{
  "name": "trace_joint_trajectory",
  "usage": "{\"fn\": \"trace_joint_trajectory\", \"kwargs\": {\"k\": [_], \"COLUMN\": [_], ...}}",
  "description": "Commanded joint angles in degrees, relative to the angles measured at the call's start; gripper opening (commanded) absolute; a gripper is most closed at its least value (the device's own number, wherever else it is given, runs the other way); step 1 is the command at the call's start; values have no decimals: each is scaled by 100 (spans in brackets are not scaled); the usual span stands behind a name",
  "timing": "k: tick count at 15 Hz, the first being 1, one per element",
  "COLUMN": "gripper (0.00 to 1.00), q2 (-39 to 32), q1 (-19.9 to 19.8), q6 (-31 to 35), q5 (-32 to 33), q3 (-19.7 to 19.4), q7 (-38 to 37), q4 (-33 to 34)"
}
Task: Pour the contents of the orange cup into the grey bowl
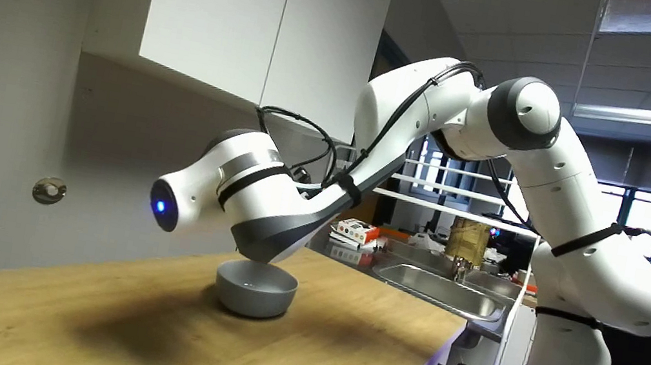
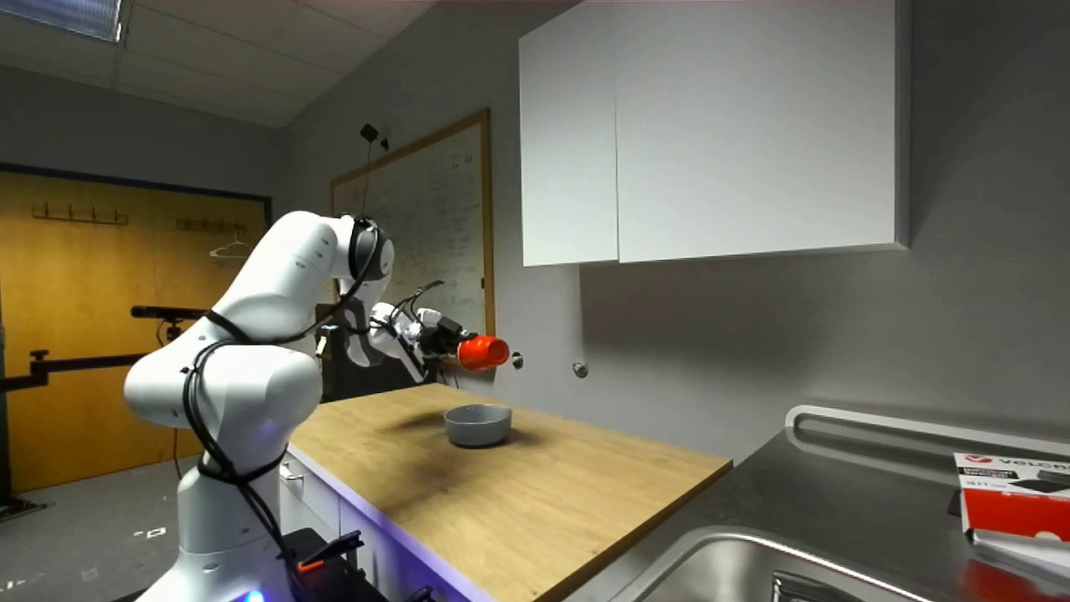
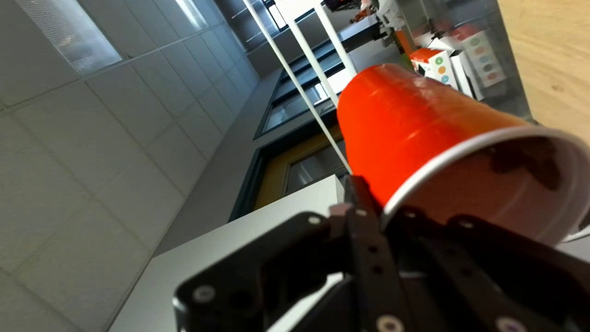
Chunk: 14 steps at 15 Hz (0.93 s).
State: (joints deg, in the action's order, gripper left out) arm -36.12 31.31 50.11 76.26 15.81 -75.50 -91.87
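The orange cup (image 2: 483, 352) is tipped onto its side in the air, above the height of the grey bowl (image 2: 477, 426). In the wrist view the cup (image 3: 415, 124) has its white-rimmed mouth facing lower right, and dark pieces show inside it. My gripper (image 3: 382, 210) is shut on the cup's wall at the rim. The gripper also shows in an exterior view (image 2: 456, 336), behind the cup. The grey bowl (image 1: 254, 294) stands upright on the wooden counter. The cup and gripper are hidden behind the arm in the other exterior view.
The wooden counter (image 1: 145, 330) runs along the wall, with a white cabinet (image 1: 216, 8) above. A steel sink (image 1: 439, 290) and a red-white box (image 1: 357, 230) are beyond the counter's end. The box also shows in an exterior view (image 2: 1016, 502).
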Motion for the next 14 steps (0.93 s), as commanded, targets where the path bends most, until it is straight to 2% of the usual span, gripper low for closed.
{"fn": "trace_joint_trajectory", "kwargs": {"k": [1,6,14], "gripper": [5,5,5], "q2": [-201,-432,-554], "q1": [162,208,171], "q6": [-374,-839,-1198], "q5": [534,1053,1432], "q3": [-138,-152,-99], "q7": [113,124,112], "q4": [97,149,228]}}
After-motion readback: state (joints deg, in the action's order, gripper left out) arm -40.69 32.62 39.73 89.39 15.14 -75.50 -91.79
